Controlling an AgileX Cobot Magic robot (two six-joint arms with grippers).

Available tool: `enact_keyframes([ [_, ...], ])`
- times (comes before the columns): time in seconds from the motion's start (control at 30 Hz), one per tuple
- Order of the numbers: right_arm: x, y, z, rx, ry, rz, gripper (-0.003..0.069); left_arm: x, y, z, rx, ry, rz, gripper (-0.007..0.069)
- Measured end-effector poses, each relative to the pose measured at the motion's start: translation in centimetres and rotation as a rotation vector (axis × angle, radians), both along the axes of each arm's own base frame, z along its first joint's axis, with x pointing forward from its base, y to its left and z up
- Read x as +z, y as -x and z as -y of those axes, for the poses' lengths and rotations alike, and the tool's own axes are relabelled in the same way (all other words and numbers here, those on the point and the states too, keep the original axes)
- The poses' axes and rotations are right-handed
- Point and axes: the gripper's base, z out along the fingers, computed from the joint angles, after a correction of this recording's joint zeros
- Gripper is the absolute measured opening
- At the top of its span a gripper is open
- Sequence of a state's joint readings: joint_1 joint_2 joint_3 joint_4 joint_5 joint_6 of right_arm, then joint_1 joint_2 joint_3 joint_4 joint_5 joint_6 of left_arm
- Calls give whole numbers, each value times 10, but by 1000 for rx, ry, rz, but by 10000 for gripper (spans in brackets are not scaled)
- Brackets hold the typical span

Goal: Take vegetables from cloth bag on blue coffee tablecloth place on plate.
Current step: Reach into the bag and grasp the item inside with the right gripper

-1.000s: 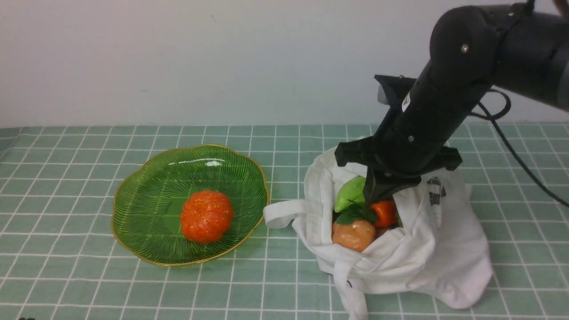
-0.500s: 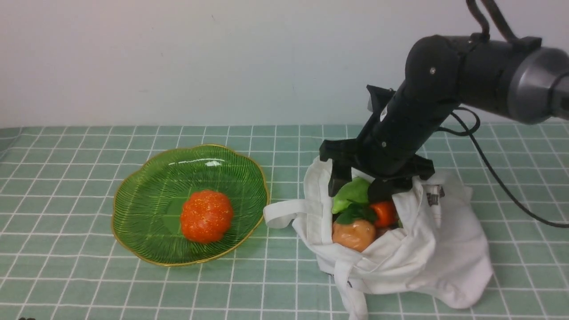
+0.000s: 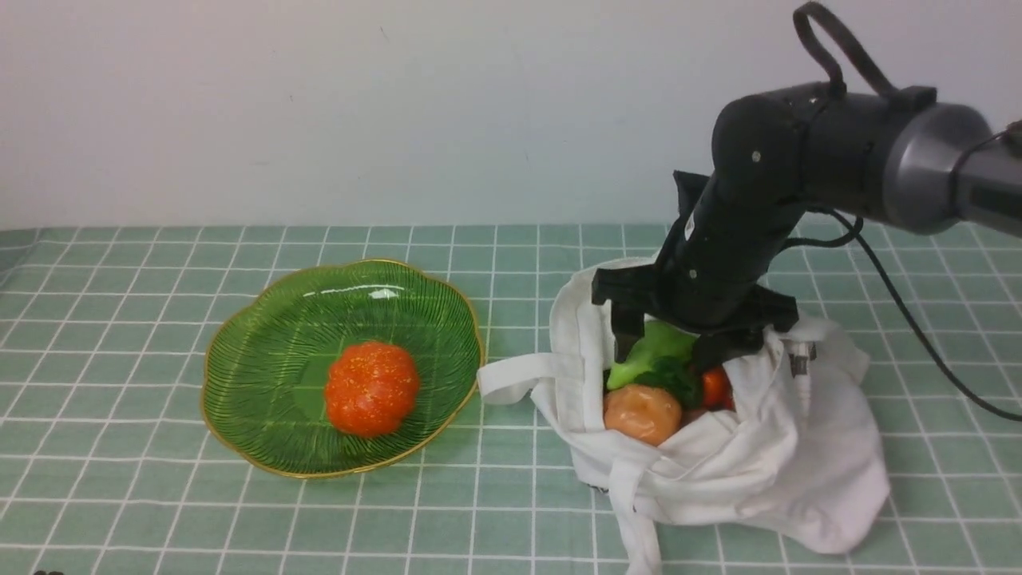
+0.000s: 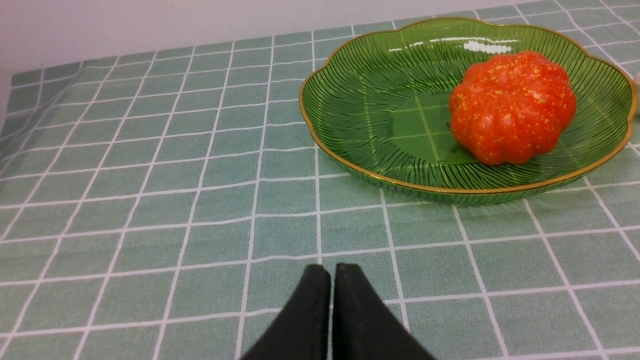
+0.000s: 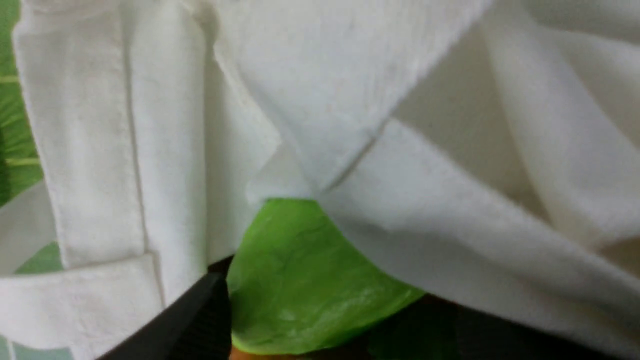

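The right gripper (image 3: pixel 664 351), jaws spread wide and nothing visibly clasped, straddles a light green pepper (image 3: pixel 656 351) inside the white cloth bag (image 3: pixel 695 479) at right; closing could pinch fabric and drag the bag along. Blue-green checked tablecloth (image 3: pixel 527 511) runs to a pale wall (image 3: pixel 399 112) on the far side.

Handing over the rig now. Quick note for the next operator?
Left gripper: shut, empty, on the plate side.
Right gripper: open in the mouth of the cloth bag, fingers either side of the light green pepper; no firm grip visible.
Done: one bumpy red-orange vegetable on the green plate.
Left: the pepper, tan-brown potato, dark green leafy one and small red-orange one, all in the bag. Deeper contents hidden.
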State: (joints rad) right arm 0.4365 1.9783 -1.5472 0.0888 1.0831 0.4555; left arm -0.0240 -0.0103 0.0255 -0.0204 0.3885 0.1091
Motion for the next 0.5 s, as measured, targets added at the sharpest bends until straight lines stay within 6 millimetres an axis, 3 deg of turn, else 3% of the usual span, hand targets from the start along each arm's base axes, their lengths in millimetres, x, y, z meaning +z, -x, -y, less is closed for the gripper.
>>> enact_keyframes([
  [0.3,9,12,7,245,91,-49,541,0,0,0,0,0,0,-8],
  [0.5,56,33,3,310,79,60,538,0,0,0,0,0,0,-8],
])
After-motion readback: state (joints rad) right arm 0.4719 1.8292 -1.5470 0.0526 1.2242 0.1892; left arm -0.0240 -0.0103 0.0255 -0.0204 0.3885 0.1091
